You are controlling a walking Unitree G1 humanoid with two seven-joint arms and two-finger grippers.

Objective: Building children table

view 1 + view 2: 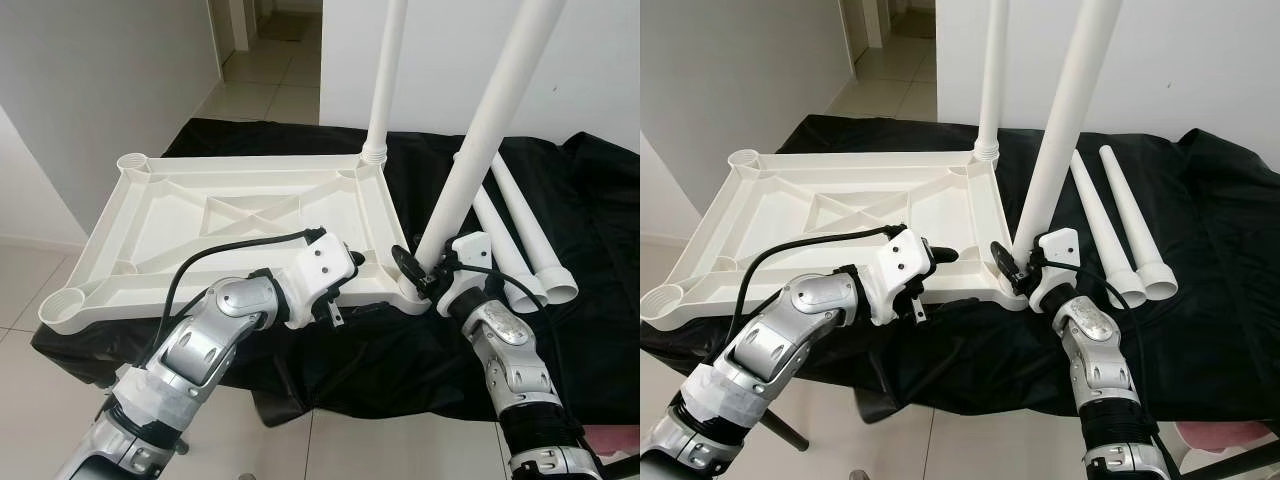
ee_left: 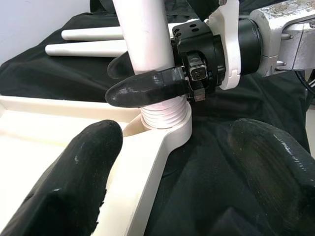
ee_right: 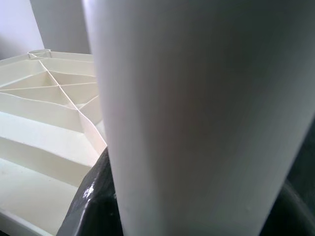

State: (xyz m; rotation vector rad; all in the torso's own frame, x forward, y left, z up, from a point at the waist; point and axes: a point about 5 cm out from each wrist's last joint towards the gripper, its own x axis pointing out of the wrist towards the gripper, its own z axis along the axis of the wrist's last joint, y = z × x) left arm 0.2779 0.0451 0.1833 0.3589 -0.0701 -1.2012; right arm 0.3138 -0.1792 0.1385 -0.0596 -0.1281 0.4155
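The white table top (image 1: pixel 200 215) lies upside down on a black cloth. One white leg (image 1: pixel 386 80) stands upright in its far right corner socket. My right gripper (image 1: pixel 420 270) is shut on a second leg (image 1: pixel 485 120), which leans slightly. That leg's threaded end (image 2: pixel 165 112) sits in the near right corner socket. My left gripper (image 1: pixel 350 262) is open, hovering just left of that corner over the table's near rim. Its two fingers (image 2: pixel 83 167) are spread wide in the left wrist view. Two loose legs (image 1: pixel 525 235) lie on the cloth to the right.
The black cloth (image 1: pixel 580 190) covers the low support and hangs over its front edge. The near left (image 1: pixel 62 303) and far left (image 1: pixel 132 160) sockets are open. Tiled floor (image 1: pixel 20 285) surrounds the work area, with white walls and a hallway (image 1: pixel 270 60) behind.
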